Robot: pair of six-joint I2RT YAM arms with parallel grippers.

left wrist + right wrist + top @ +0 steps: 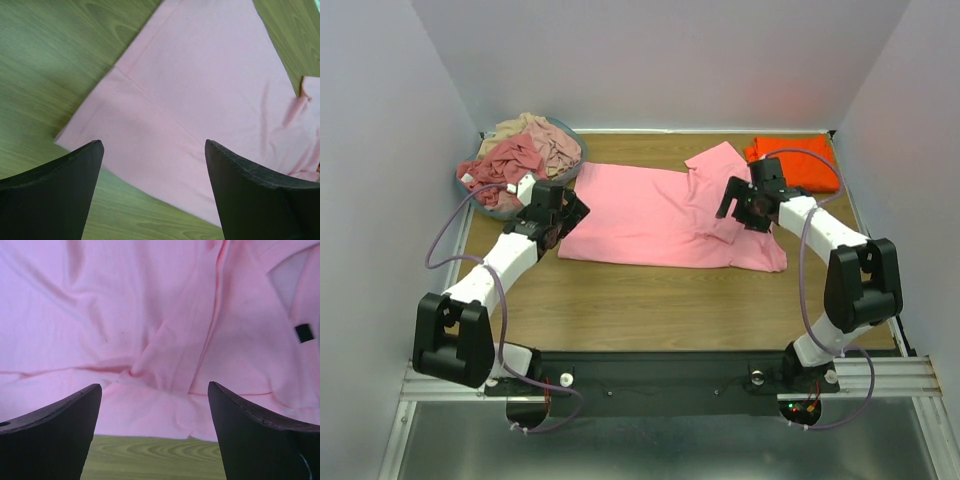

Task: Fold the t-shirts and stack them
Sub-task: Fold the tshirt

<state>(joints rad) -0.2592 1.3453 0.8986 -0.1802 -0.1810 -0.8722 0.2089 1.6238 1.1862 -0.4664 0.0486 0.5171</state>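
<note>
A light pink t-shirt (660,215) lies spread across the middle of the wooden table, partly folded, one sleeve turned up at the back. It covers about half of the left wrist view (210,90) and fills the right wrist view (150,315). A folded bright orange t-shirt (800,160) lies at the back right. Dusty rose and beige t-shirts (520,155) are heaped in the basket. My left gripper (563,222) is open and empty above the pink shirt's left hem (155,145). My right gripper (738,212) is open and empty above the shirt's right part (152,387).
The grey-blue oval basket (468,185) stands at the back left, close to my left arm. White walls enclose the table on three sides. Bare wood (660,300) runs between the shirt and the arm bases.
</note>
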